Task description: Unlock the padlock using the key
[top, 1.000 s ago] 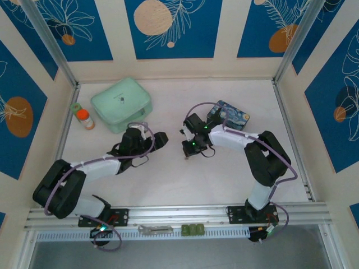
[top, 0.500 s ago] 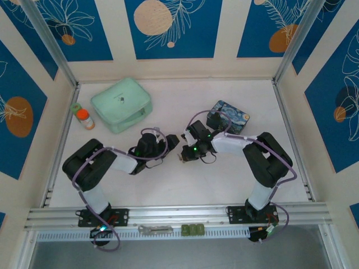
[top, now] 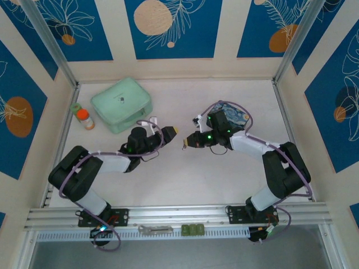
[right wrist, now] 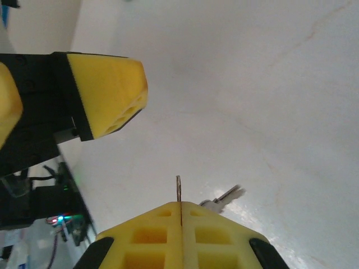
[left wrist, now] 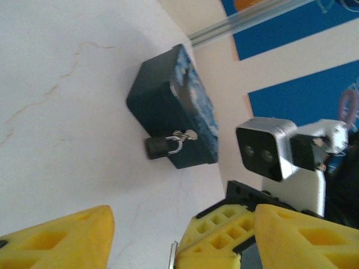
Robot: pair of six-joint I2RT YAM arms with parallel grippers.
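Note:
The padlock (left wrist: 162, 147), dark with a thin silvery shackle, hangs on the front of the blue starry tin (left wrist: 174, 106), which rests on the table. My right gripper (right wrist: 180, 210) is shut on the key (right wrist: 179, 193). Its thin blade sticks up from between the yellow pads, and a second small key (right wrist: 224, 197) dangles beside it. My left gripper (left wrist: 185, 235) is open and faces the right one tip to tip, its yellow fingers (left wrist: 61, 241) on either side of the right gripper's tips. In the top view the left gripper (top: 168, 133) and the right gripper (top: 187, 142) nearly meet mid-table.
A mint-green case (top: 121, 103) lies at the back left, with an orange-capped bottle (top: 85, 119) beside it. The right arm covers part of the blue tin (top: 235, 116). A grey metal bar (top: 156, 228) and green blocks (top: 193, 229) sit on the front rail.
The right gripper has lifted and turned towards the left one while its arm stretched out to the right. The left gripper has moved in towards it, and its jaws have narrowed.

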